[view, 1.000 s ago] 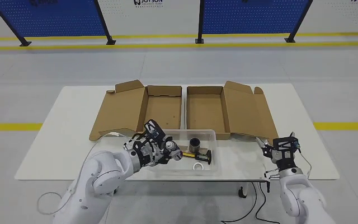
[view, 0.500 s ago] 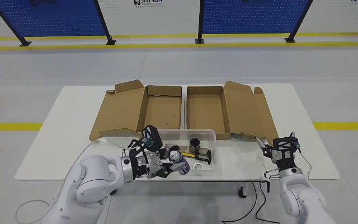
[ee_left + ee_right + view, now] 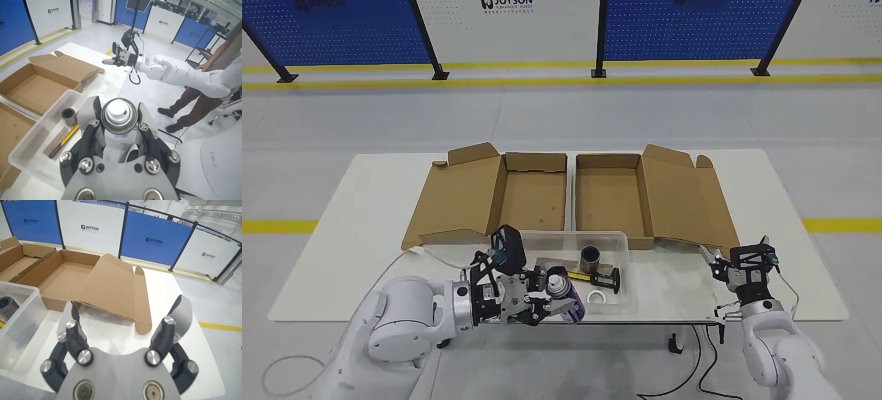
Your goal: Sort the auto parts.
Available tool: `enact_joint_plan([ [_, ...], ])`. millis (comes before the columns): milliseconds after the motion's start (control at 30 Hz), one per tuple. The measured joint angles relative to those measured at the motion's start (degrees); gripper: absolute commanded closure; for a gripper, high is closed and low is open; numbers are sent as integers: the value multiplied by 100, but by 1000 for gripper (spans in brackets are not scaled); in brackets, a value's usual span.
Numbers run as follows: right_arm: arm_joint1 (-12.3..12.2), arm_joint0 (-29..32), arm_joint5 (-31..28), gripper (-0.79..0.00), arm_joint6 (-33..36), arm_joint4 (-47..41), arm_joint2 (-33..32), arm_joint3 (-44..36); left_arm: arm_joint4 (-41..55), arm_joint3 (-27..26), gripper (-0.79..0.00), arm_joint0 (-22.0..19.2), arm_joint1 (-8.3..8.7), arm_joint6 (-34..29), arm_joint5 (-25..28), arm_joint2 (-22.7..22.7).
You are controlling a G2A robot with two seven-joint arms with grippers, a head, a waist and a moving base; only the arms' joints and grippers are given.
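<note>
My left gripper [image 3: 118, 107] is shut on a metal spray can [image 3: 118, 118] with a white cap, and holds it above the front edge of the clear plastic bin [image 3: 24, 140]. From the top, the can [image 3: 565, 298] sits in that gripper [image 3: 552, 292] at the bin's [image 3: 622, 240] front left. In the bin lie a grey cylindrical bearing [image 3: 590, 260], a black and yellow bar [image 3: 585, 276] and a white ring [image 3: 596, 297]. My right gripper [image 3: 124, 308] stands open with nothing in it over the table's right front part [image 3: 716, 260].
Two open cardboard boxes, left [image 3: 534, 200] and right [image 3: 610, 200], lie behind the bin with flaps spread outward. The right box's flap [image 3: 117, 291] lies flat between the right gripper and the box. The table's front edge runs just under both arms.
The left gripper has carried the spray can from inside the bin toward its front edge, turning it as it went. The right arm has stayed still.
</note>
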State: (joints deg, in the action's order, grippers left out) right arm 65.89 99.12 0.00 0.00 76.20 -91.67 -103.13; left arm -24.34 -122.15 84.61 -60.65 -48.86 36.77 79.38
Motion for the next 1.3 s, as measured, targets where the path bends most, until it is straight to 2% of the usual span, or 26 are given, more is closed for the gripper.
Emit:
enact_joint_plan([
  [233,0,0,0,-785,0,0,0,0,-112,110,0,-115,37,69,-24,-24],
  [467,0,0,0,-785,0,0,0,0,-1251,451,0,-430,22,552,-317,-156],
  [633,0,0,0,-785,0,0,0,0,-2136,807,0,-665,-30,1111,-847,-410],
  [967,0,0,0,-785,0,0,0,0,-3428,1468,0,-1140,-130,1765,-1883,-845],
  [1300,0,0,0,-785,0,0,0,0,-3487,2444,0,-1734,-287,2112,-2708,-1214],
])
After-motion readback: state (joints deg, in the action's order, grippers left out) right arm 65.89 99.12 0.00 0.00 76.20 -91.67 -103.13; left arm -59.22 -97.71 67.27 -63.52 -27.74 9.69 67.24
